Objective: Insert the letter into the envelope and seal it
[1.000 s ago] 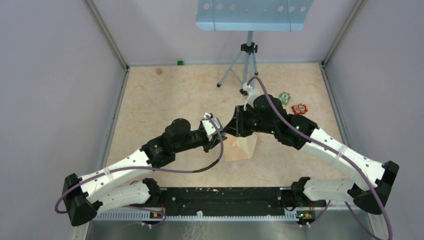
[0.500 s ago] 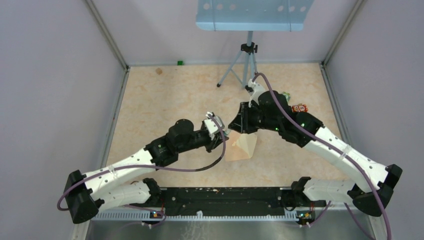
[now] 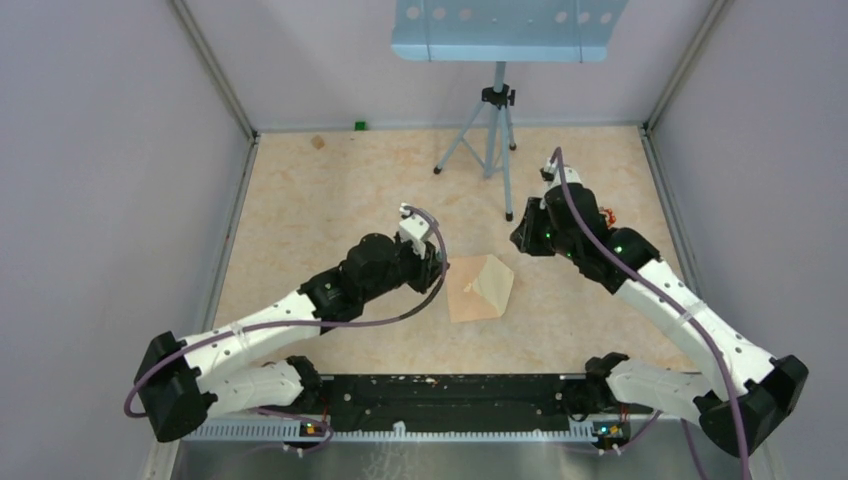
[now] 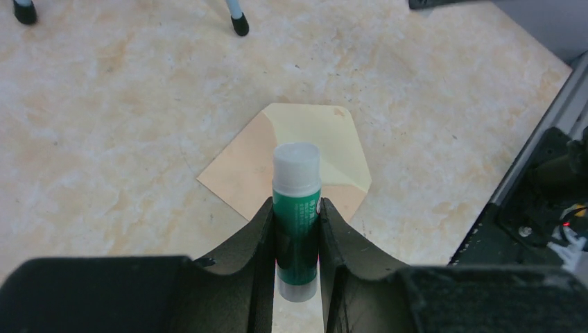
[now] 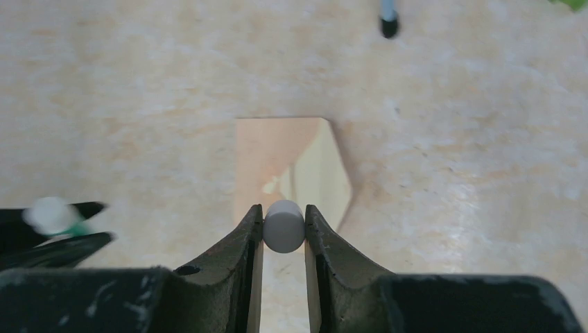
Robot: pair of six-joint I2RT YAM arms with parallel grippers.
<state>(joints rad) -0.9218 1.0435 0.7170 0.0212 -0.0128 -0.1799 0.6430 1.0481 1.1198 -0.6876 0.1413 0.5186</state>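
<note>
Left wrist view: the left gripper [image 4: 296,208] is narrow, its two fingers clamped on the green body of a glue stick [image 4: 296,182]. The stick stands out past the fingertips, white end forward, over the near edge of the envelope [image 4: 239,166]. The envelope lies flat on the bench [image 4: 111,139]. The open flap shows as a cream patch over the envelope's far right part. Whether the letter is inside I cannot tell.

In the right wrist view the right gripper [image 5: 284,215] is also narrow, pinching a small white round cap [image 5: 283,227]. The cap hangs over the near edge of the envelope, which is tan on the left and cream on the right. At the left edge of that view the glue stick's white end appears as a blur.

From the top view the left gripper sits just left of the envelope. The right gripper is beyond the envelope and to its right, clear of the paper. Further beyond the envelope stand the legs of a tripod [image 3: 495,130].
</note>
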